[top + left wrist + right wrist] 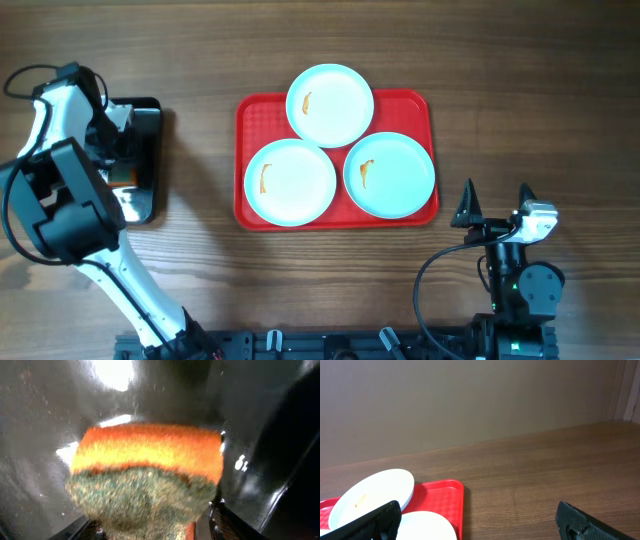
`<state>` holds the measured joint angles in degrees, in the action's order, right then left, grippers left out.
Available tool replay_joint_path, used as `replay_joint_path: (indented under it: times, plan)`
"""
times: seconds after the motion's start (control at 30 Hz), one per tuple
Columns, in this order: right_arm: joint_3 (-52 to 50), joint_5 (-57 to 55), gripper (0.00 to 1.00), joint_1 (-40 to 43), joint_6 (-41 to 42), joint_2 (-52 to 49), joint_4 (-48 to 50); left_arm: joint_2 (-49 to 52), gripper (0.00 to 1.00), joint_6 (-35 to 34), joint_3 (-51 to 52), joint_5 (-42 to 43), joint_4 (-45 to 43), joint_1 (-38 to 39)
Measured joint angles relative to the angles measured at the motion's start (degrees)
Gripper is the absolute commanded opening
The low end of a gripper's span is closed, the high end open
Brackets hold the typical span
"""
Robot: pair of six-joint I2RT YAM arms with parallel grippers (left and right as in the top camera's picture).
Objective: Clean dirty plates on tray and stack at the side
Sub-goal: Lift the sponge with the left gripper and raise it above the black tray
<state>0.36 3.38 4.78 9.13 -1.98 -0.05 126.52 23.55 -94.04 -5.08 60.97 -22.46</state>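
Three pale plates lie on the red tray [252, 112]: the back plate [330, 105], the front-left plate [290, 182] and the front-right plate [390, 175]. Each has a small orange smear. My left gripper [117, 160] is down over the black tray [150, 112], far left of the plates. In the left wrist view its fingers [157, 529] straddle an orange sponge with a green scouring face [145, 475], with a small gap at the right finger. My right gripper [495, 200] is open and empty, front right of the tray. Its view [477, 520] shows two plates [370, 495] [427, 529] and the tray's corner [447, 495].
The black tray stands at the table's left side, about a plate's width from the red tray. Bare wooden table [520, 80] surrounds the red tray on all sides. A plain wall [470, 400] stands behind the table in the right wrist view.
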Motion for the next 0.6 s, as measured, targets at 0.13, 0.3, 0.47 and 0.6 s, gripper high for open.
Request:
replay_joint_path:
  times: [0.13, 0.3, 0.47, 0.6]
  plan:
    - [0.00, 0.02, 1.00, -0.02, 0.00, 0.00, 0.00, -0.44, 0.04, -0.04, 0.85, -0.04, -0.17, -0.52]
    - [0.00, 0.02, 1.00, 0.00, 0.00, 0.00, 0.00, -0.44, 0.04, -1.20, 0.55, 0.00, -0.07, -0.46]
    - [0.00, 0.02, 1.00, 0.00, 0.00, 0.00, 0.00, -3.21, 0.04, -3.80, -5.60, 9.22, -0.22, -0.48]
    - [0.00, 0.02, 1.00, 0.00, 0.00, 0.00, 0.00, -13.99, 0.04, -4.44, -9.49, 19.26, -2.91, -0.48]
